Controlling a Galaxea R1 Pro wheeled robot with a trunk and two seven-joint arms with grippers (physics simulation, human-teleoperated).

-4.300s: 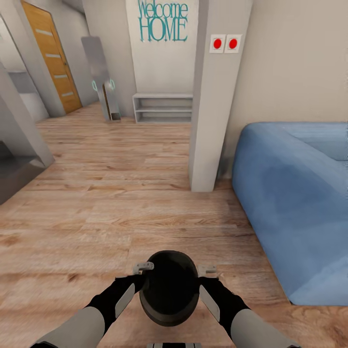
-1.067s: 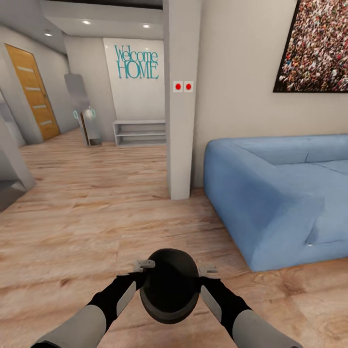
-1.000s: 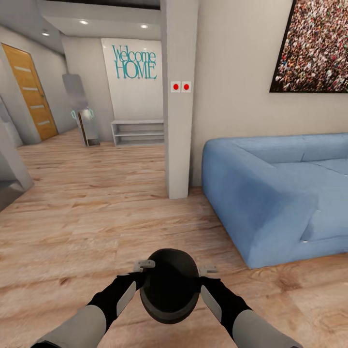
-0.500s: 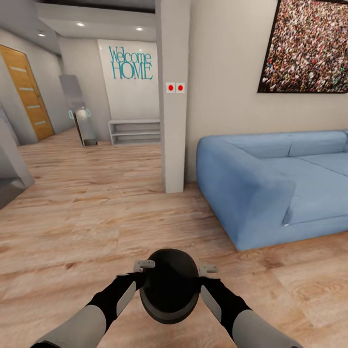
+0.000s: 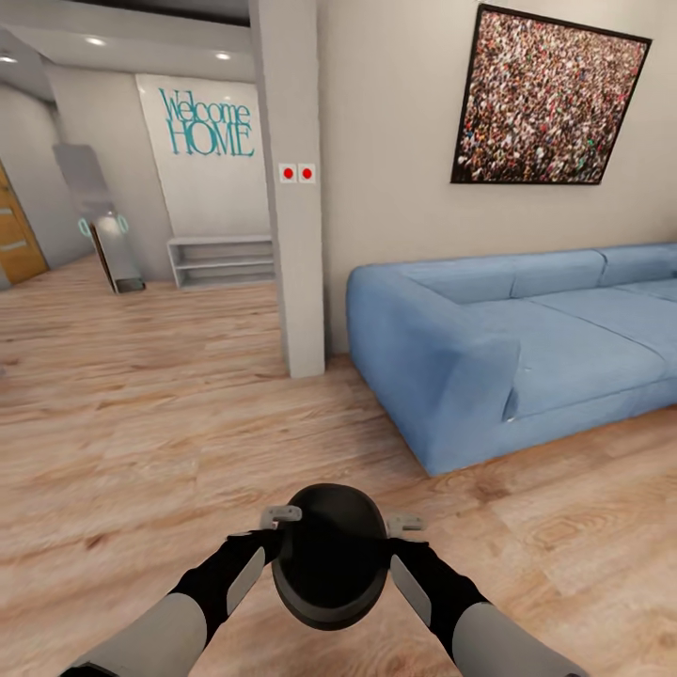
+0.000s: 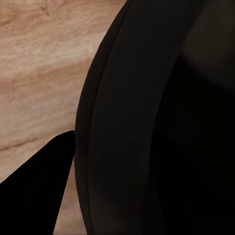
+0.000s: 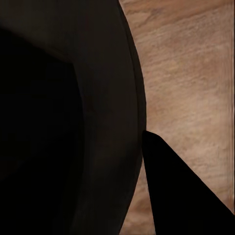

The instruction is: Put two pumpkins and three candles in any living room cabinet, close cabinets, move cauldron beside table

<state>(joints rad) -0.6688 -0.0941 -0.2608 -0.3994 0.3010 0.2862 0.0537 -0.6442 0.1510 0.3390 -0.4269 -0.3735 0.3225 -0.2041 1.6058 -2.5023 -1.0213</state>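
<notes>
Both tools [image 5: 331, 555] still round cauldron [image 5: 329, 564]

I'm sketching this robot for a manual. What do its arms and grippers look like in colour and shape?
Both arms match: light grey rounded forearm shells lead into black wrist sections with pale grey side panels. The left gripper and right gripper end in small light grey metal-looking fittings. In the wrist views, each finger shows as a plain black wedge tapering to a point. No cables or markings are visible.

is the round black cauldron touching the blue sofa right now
Apart. In the head view the round black cauldron sits between both arms, with bare wood plank floor separating it from the blue sofa.
</notes>
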